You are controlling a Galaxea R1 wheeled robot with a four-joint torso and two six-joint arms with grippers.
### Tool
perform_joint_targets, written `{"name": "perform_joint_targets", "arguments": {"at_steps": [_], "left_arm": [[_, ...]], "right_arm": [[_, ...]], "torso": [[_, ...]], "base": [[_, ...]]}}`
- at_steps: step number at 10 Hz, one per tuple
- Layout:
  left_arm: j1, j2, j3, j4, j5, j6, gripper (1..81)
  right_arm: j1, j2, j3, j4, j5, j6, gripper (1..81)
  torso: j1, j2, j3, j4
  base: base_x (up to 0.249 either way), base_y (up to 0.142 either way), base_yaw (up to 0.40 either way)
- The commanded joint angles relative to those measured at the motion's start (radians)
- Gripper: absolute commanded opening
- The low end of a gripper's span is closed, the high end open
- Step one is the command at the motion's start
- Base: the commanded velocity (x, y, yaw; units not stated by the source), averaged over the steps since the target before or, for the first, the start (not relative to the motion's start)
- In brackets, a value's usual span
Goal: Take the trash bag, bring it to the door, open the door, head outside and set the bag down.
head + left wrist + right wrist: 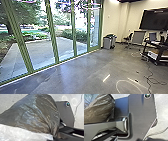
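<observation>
Left wrist view had the dark, shiny plastic trash bag (37, 112) up close, wide at the body and gathered into a tight neck, with some crumpled whitish plastic (22, 134) right against it. It sat close in by the robot's base. My guess is it was hanging by that neck from the left gripper, since bunching the top keeps it closed and puts the weight underneath. Couldn't tell how far open either the left or right gripper was, or confirm a hold. Carrying it one-sided would make sense, tbh, leaving an arm for the door.

Further out was smooth grey floor (82, 72), then tall glass panels in green frames (54, 45), with pale paving (37, 53) beyond. Couldn't tell which panel opened. The grey bins (107, 43) stood near the far end of the glass, so bag and robot were indoors, probably mid-carry.
</observation>
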Motion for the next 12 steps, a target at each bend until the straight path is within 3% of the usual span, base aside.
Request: {"name": "perform_joint_targets", "arguments": {"at_steps": [1, 12], "left_arm": [[-0.064, -0.001, 0.000, 0.001, 0.064, 0.001, 1.0], [-0.064, -0.004, 0.000, 0.001, 0.064, 0.001, 1.0]], "right_arm": [[0.046, 0.003, 0.001, 0.001, -0.062, 0.000, 81.1], [0.046, 0.005, 0.001, 0.001, -0.062, 0.000, 81.1]], "torso": [[0.000, 0.000, 0.000, 0.000], [0.000, 0.000, 0.000, 0.000]], "base": [[0.113, 0.000, 0.000], [0.113, 0.000, 0.000]]}}
